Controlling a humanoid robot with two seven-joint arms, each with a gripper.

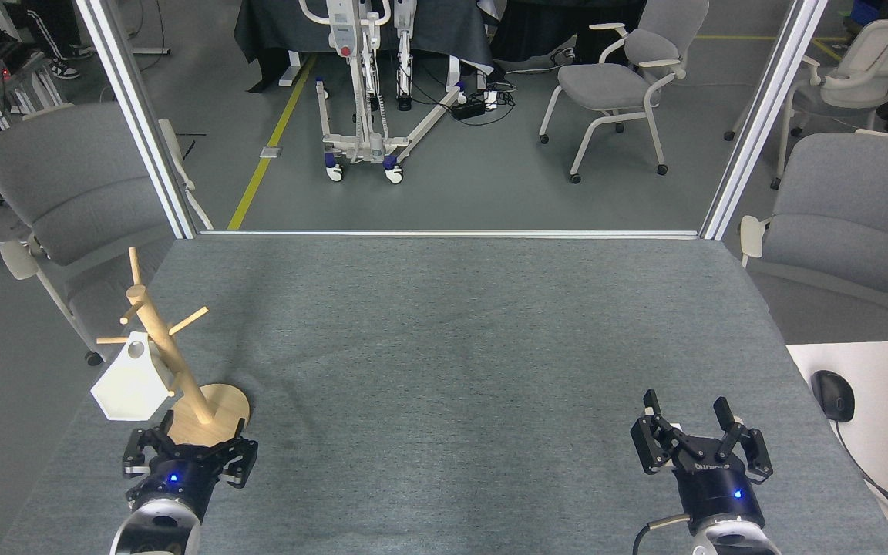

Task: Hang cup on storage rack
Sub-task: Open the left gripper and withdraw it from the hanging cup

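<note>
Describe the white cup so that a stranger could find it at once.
Look at the near left corner of the grey felt-covered table, where a light wooden peg rack with a round base stands. On its left side hangs a matte white faceted cup, the only white thing there.

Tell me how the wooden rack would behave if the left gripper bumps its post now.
The storage rack probably tips rather than slides: its post is tall and thin over a modest round base. The cup hanging on one side likely biases it leftward and may swing. The wood looks stiff, though the thin pegs seem breakable.
</note>
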